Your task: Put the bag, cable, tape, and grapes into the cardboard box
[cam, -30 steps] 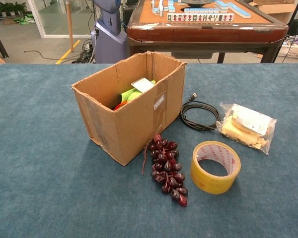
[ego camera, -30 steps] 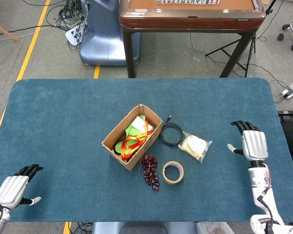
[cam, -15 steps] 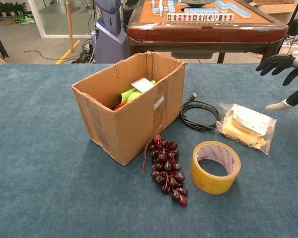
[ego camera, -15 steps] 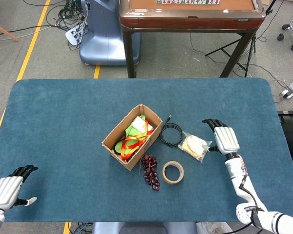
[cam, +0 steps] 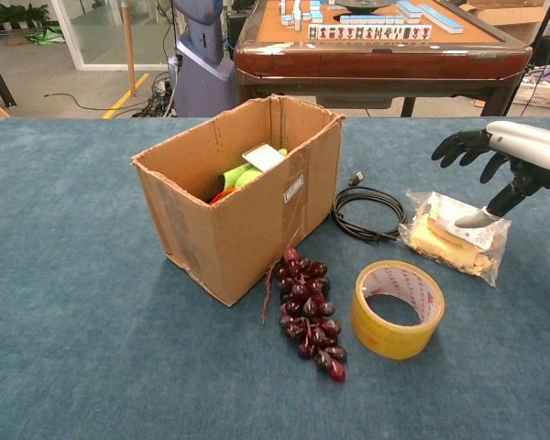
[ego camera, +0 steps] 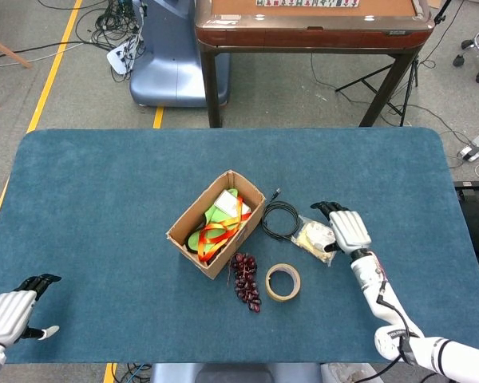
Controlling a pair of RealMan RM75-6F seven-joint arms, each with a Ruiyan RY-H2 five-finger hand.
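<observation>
The table (ego camera: pixel 104 183) carries the cardboard box (ego camera: pixel 216 223) at centre; only the head view shows the left robot hand (ego camera: pixel 8 313), empty, fingers loosely apart, at the near-left corner. Cable (cam: pixel 367 213), grapes (cam: pixel 309 308) and tape (cam: pixel 398 307) lie beside the box. The bag (cam: pixel 454 235) lies directly under the right robot hand (cam: pixel 504 160), fingers spread, thumb tip at its top; contact unclear

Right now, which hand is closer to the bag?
Right. The right hand hovers open just over the bag, its thumb tip over the bag's middle. The left hand is far off at the table's front left corner, beyond the box.
</observation>
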